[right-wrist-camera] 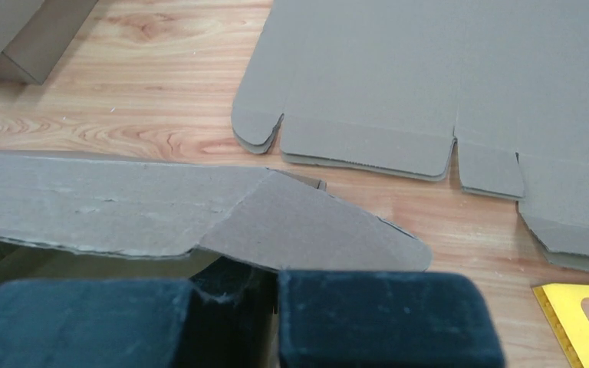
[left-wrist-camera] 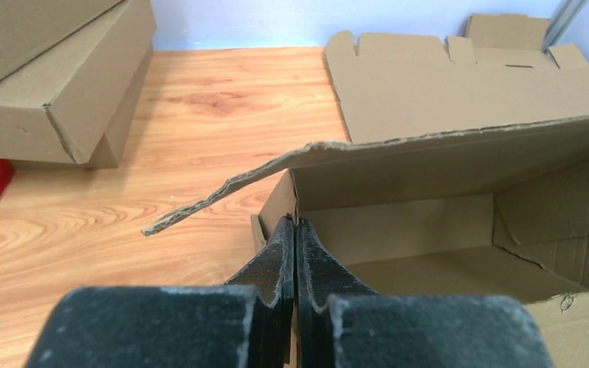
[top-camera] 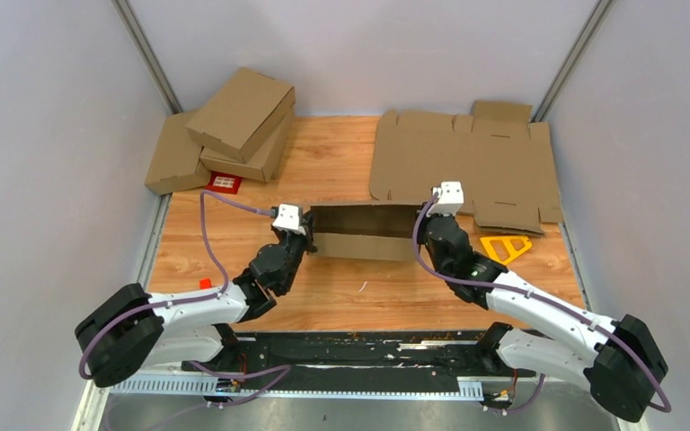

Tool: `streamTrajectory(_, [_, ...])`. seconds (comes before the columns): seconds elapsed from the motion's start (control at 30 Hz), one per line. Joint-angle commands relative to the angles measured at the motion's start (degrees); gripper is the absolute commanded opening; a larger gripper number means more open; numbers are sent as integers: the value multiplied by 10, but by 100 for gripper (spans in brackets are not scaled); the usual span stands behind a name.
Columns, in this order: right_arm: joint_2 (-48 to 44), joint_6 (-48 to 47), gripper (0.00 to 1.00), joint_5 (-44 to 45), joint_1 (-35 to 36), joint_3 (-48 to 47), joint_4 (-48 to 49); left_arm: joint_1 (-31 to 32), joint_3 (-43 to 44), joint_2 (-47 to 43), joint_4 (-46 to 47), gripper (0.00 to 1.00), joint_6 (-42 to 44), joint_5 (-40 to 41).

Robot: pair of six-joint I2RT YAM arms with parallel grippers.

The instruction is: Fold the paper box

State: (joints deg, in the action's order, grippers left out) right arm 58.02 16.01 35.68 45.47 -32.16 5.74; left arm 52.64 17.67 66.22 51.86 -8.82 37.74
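Observation:
The paper box point(top-camera: 359, 235) is held half-formed in the air over the middle of the wooden table, a shallow brown tray with its walls up and its open side toward me. My left gripper point(top-camera: 304, 241) is at its left end. In the left wrist view the gripper point(left-wrist-camera: 296, 224) is shut on the left end wall of the box point(left-wrist-camera: 429, 230), and a loose flap point(left-wrist-camera: 222, 192) juts out to the left. My right gripper point(top-camera: 424, 235) is at the right end. In the right wrist view the gripper point(right-wrist-camera: 272, 270) is shut on that end wall, its tips hidden under a rounded flap point(right-wrist-camera: 314, 230).
Folded mailer boxes point(top-camera: 234, 121) are stacked at the back left, with a red item point(top-camera: 225, 182) beside them. Flat cardboard blanks point(top-camera: 476, 162) lie at the back right. A yellow triangle point(top-camera: 506, 246) sits just right of the right gripper. Grey walls enclose the table.

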Motion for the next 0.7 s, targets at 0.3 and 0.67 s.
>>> streamTrajectory(0.3, [-30, 45, 0, -64, 11, 32, -73, 12, 124, -161, -501, 60, -112, -122])
streamTrajectory(0.67, [-16, 29, 0, -73, 11, 31, -64, 12, 271, -251, -795, 91, -107, -142])
